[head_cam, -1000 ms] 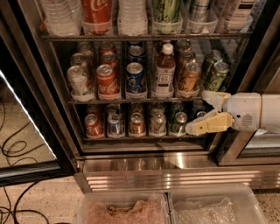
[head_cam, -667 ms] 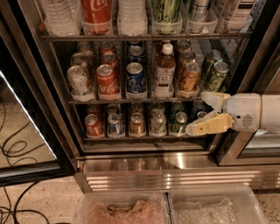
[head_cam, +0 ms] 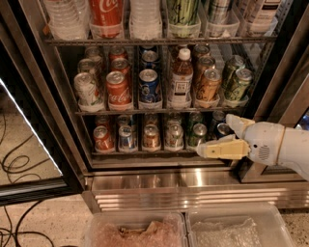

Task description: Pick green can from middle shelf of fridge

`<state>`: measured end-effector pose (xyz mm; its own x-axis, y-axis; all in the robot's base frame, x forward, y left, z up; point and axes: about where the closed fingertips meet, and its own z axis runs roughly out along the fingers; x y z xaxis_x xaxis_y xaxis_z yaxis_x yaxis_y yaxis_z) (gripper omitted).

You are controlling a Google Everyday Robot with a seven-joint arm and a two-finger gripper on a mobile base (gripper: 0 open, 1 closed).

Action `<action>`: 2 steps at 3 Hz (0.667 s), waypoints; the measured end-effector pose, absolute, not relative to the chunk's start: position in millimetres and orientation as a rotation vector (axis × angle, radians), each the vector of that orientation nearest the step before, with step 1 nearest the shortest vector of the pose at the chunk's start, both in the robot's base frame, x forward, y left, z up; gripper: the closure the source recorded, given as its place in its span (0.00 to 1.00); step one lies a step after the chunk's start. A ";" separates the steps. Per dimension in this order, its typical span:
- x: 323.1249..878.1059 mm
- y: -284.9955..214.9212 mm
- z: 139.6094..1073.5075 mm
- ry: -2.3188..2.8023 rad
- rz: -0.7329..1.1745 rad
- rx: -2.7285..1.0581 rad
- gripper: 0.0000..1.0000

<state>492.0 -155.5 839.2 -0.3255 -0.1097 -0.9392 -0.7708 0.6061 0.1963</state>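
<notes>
- The fridge (head_cam: 282,72) stands open in front of me. Its black frame is cut off at the top and right, and its glass door (head_cam: 29,144) swings out of sight toward 9 o'clock.
- The green can (head_cam: 240,83) sits upright at about 2 o'clock, in the far-right lane of the middle shelf (head_cam: 159,111). A twin can (head_cam: 232,66) stands just behind it, partly hidden.
- Just left of it are an amber-orange can (head_cam: 209,85), a white-capped bottle (head_cam: 181,77), a blue Pepsi can (head_cam: 148,86), a red Coca-Cola can (head_cam: 118,89) and a pale can (head_cam: 86,89).
- The cans deeper in each lane show little more than their tops.
- The gripper (head_cam: 213,134) hangs at 4 o'clock in front of the lower rack (head_cam: 135,152), below the green can and apart from it.
- Its fingers are spread and clamp on nothing: the yellowish finger (head_cam: 222,148) points toward 9 o'clock and the white finger (head_cam: 237,124) toward 11.
- The gripper covers the rightmost small cans (head_cam: 150,137) on that rack, and I cannot make out their labels.
- The top-shelf bottles (head_cam: 106,12) are cut off by the upper edge.
- Two clear bins (head_cam: 231,214) at 6 o'clock run off the bottom, and I cannot tell what is in them.
</notes>
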 end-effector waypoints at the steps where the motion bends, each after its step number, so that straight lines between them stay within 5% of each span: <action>1: 498.1 -161.5 819.9 1.840 0.753 -0.658 0.00; 2: 498.6 -160.5 821.1 1.844 0.737 -0.652 0.00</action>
<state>498.6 -160.5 821.1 -0.3504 -0.1054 -0.9306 -0.7182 0.6681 0.1948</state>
